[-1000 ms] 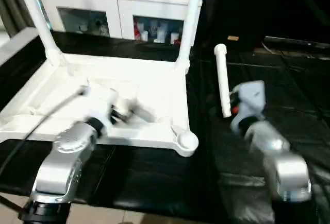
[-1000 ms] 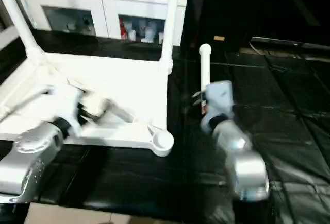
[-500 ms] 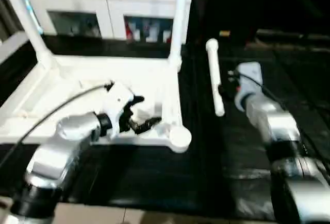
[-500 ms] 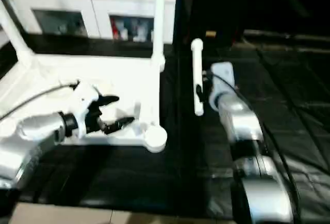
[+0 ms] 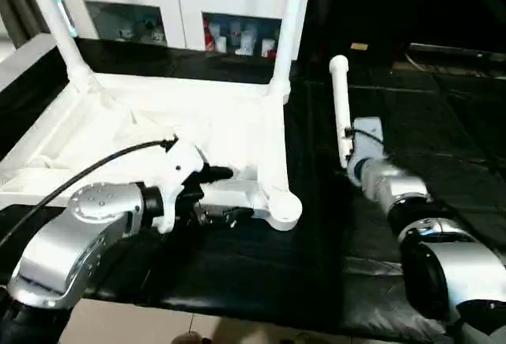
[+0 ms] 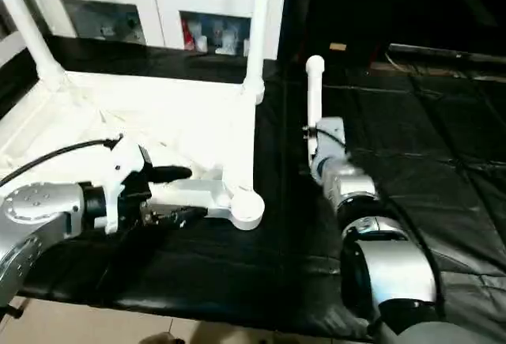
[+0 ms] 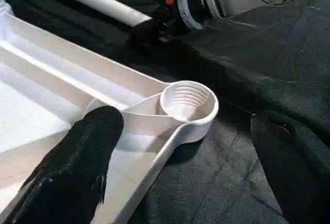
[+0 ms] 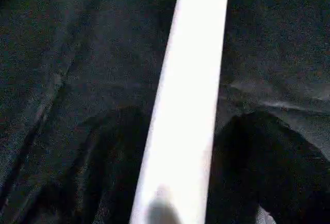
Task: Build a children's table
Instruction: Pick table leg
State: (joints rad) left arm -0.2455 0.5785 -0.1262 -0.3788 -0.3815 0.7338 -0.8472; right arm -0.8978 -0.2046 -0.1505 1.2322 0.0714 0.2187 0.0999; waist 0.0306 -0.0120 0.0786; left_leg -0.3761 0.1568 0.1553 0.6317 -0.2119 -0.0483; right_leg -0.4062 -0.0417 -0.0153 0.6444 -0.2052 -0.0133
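Observation:
The white table top [image 5: 158, 122] lies upside down on the black mat. Two legs stand upright in its far corners [image 5: 59, 20] [image 5: 291, 28]. The near right corner socket [image 7: 186, 100] holds nothing. My left gripper [image 5: 227, 194] is open at the near rim beside that socket. One of its fingers [image 7: 82, 167] is over the ribbed inside and the other is over the mat. A loose leg [image 5: 341, 107] lies on the mat to the right of the top. My right gripper [image 8: 188, 123] is open at that leg's near end, with a finger [image 8: 111, 157] on either side.
A white cabinet with glass doors [image 5: 182, 8] stands behind the table top. The black mat [image 5: 237, 281] runs to the near edge, with floor below it. A black cable [image 5: 87, 174] arcs from my left arm over the top's near rim.
My left gripper has moved off the table top's inside to its near rim by the right corner socket. My right gripper has shifted left onto the loose leg's near end.

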